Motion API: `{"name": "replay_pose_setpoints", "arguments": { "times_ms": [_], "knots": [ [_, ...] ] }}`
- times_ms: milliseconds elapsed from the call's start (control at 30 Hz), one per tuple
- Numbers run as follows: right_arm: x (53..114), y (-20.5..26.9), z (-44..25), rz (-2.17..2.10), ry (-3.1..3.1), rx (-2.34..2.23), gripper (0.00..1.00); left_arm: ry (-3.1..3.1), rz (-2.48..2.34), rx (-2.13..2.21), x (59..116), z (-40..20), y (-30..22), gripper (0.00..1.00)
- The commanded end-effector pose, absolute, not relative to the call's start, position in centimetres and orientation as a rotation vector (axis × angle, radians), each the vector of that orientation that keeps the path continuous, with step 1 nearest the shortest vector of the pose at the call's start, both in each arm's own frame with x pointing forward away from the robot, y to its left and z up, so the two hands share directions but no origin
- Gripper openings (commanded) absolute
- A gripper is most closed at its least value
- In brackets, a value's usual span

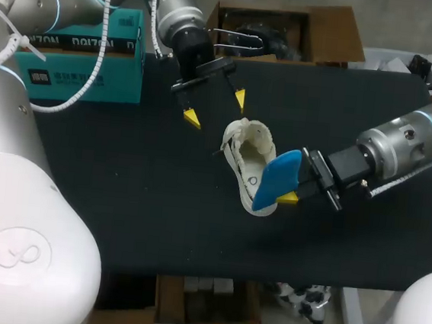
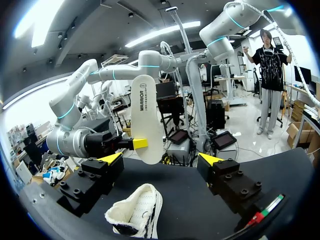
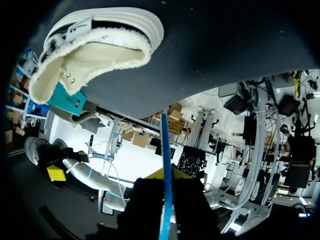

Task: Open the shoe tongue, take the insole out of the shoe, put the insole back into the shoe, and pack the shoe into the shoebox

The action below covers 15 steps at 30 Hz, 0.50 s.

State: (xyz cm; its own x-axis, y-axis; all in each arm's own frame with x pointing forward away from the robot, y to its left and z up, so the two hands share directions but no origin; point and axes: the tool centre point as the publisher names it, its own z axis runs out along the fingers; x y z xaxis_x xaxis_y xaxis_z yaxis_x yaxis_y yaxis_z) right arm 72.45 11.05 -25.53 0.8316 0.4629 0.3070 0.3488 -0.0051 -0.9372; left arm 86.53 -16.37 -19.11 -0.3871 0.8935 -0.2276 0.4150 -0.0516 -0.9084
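Observation:
A white shoe [image 1: 246, 151] stands upright in the middle of the black table [image 1: 121, 191], opening towards the back. My right gripper [image 1: 291, 187] is shut on a blue insole [image 1: 278, 180], holding it just above the toe end of the shoe. The left wrist view shows the insole's white side [image 2: 146, 120] upright beyond the shoe [image 2: 137, 215]. In the right wrist view the insole [image 3: 166, 165] is edge-on between the fingers, with the shoe [image 3: 95, 50] ahead. My left gripper [image 1: 216, 107] hangs open behind the shoe, holding nothing. The teal shoebox [image 1: 88, 61] stands at back left.
A brown cardboard box [image 1: 332, 31] with dark things inside stands at the table's back edge, behind my left gripper. My right arm [image 1: 401, 145] stretches in over the table's right side. Bare black table lies in front of the shoe.

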Motion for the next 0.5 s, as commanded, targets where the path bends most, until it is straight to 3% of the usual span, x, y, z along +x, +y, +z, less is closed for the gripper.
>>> {"name": "replay_pose_setpoints", "arguments": {
  "times_ms": [33, 500],
  "knots": [
    [72.6, 11.1, -25.7, 0.086, -0.637, -1.616, 0.0, -1.858, 1.521, -1.363, 85.0, -19.2, -16.3, 1.0],
    [73.6, 12.5, -26.2, -0.107, -0.537, -1.683, 0.0, -2.366, 1.881, -1.092, 79.1, -19.0, -14.5, 1.0]
  ]
}}
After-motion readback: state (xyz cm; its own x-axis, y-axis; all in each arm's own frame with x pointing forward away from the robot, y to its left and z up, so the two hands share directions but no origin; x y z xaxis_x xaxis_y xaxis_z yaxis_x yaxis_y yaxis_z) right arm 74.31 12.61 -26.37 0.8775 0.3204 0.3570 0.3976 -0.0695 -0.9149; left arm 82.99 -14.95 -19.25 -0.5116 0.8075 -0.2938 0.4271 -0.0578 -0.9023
